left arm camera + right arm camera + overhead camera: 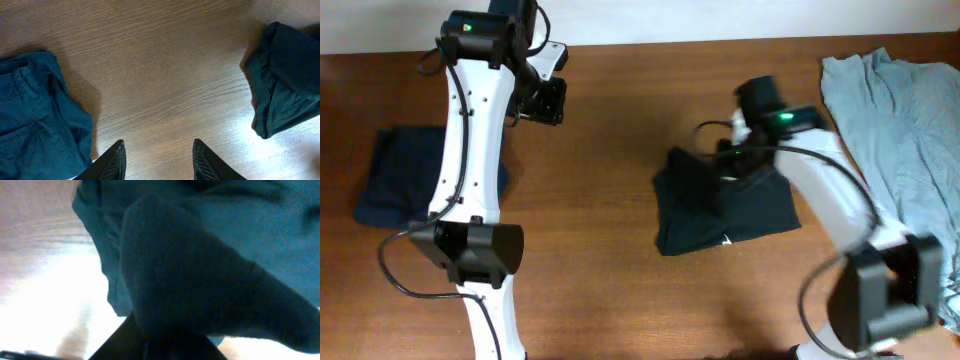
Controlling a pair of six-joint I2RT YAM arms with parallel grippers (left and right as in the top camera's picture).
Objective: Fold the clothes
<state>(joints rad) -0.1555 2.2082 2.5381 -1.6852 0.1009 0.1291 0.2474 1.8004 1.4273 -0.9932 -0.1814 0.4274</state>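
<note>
Large black-green short-sleeved fabric T-shirt (pixel 705 215) lies bunched in a rough rectangle on the brown wood-grain bench (pixel 610 260), right of centre in the overhead view. Small white logo (pixel 727 240) shows near its near edge. Right gripper (pixel 732 160) sits on the shirt's far side, jaws pressed together, pinching a fold of the T-shirt. In the right wrist view the right gripper (pixel 150 347) is at the bottom edge, dark and blurred, with a thick ridge of the T-shirt (pixel 200 290) running up from it and bright bench at left. Left gripper (pixel 545 98) hangs over bare bench near the far edge, well apart from the T-shirt, jaws spread with nothing between them. The left wrist view shows the left gripper (pixel 158 147) with both black fingertips (pixel 117 155) over plain wood. Same view: dark blue folded garment (pixel 35 110) with stitched seams at left, edge of the T-shirt (pixel 287 75) at right, neither touching the jaws. In the overhead view the dark blue folded garment (pixel 405 175) lies at the bench's left side, partly hidden by the white left arm (pixel 470 150). Light grey-blue crumpled garment (pixel 900 130) is spread at the bench's right end, apart from the T-shirt.
</note>
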